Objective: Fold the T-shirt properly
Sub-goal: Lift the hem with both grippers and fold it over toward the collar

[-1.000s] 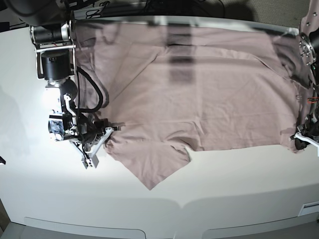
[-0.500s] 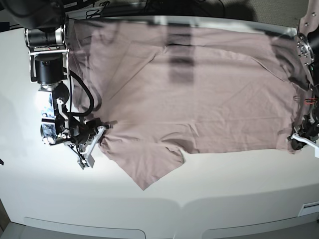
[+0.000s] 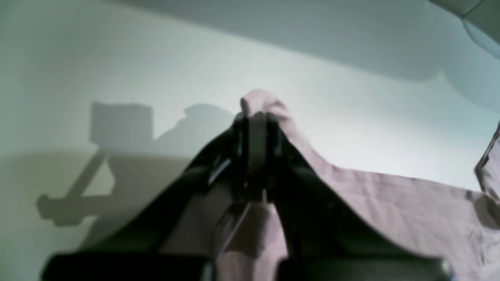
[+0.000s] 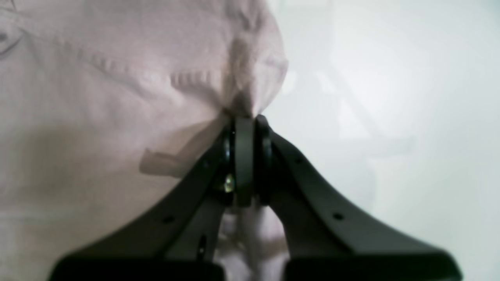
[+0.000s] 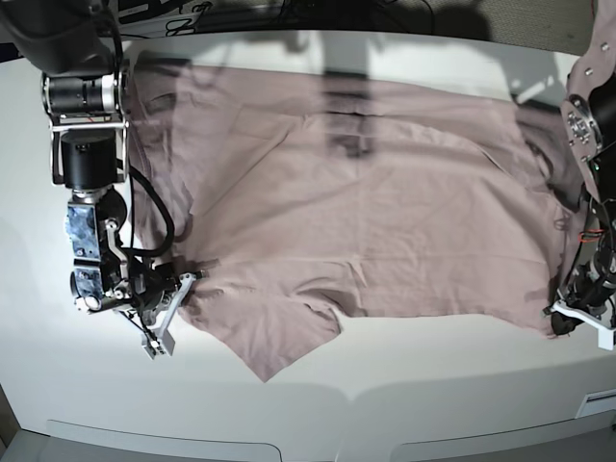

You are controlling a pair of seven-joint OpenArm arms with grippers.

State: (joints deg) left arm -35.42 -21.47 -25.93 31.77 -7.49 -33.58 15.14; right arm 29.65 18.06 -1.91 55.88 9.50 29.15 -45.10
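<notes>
Both hands are locked on: the right hand pinches the T-shirt hem, the left hand pinches its opposite edge, cloth spread across the white worktop.

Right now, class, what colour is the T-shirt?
Plain dusty mauve-pink T-shirt, no print; the base view shows it best.

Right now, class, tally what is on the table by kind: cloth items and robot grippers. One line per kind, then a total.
T-shirt: 1
Grippers, both shut on the T-shirt: 2, the left gripper and the right gripper
Total: 3
</notes>
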